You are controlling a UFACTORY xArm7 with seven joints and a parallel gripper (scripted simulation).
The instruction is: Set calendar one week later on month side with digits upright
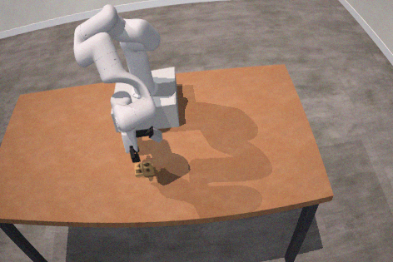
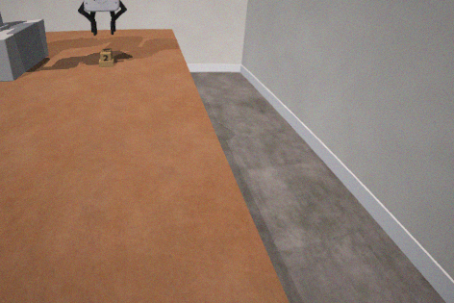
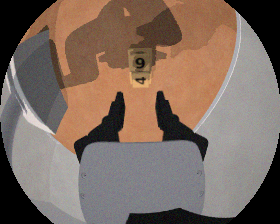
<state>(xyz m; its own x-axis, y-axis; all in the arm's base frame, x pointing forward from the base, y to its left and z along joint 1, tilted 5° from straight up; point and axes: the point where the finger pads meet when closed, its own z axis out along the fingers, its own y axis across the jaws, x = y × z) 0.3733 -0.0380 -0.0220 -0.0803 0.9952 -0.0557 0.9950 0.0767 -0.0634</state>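
Note:
The small wooden calendar (image 1: 145, 173) stands on the table, its cubes close together. In the exterior view a cube (image 2: 106, 57) shows an upright 2 above the light tray (image 2: 106, 64). The wrist view shows a cube face (image 3: 140, 62) with a 9 and, just nearer the fingers, a face (image 3: 140, 79) with a 4 turned sideways. Which faces belong to which cube, and the side with the month's name, I cannot tell. My gripper (image 2: 104, 33) (image 3: 140, 99) is partly open and empty, above the calendar and apart from it.
The arm's pale base block (image 1: 164, 110) (image 2: 24, 47) stands on the table (image 1: 75, 180) (image 2: 120, 156), behind the calendar in the top view. The arm's shadow falls across the table and around the calendar. The table's front edge lies beyond the calendar.

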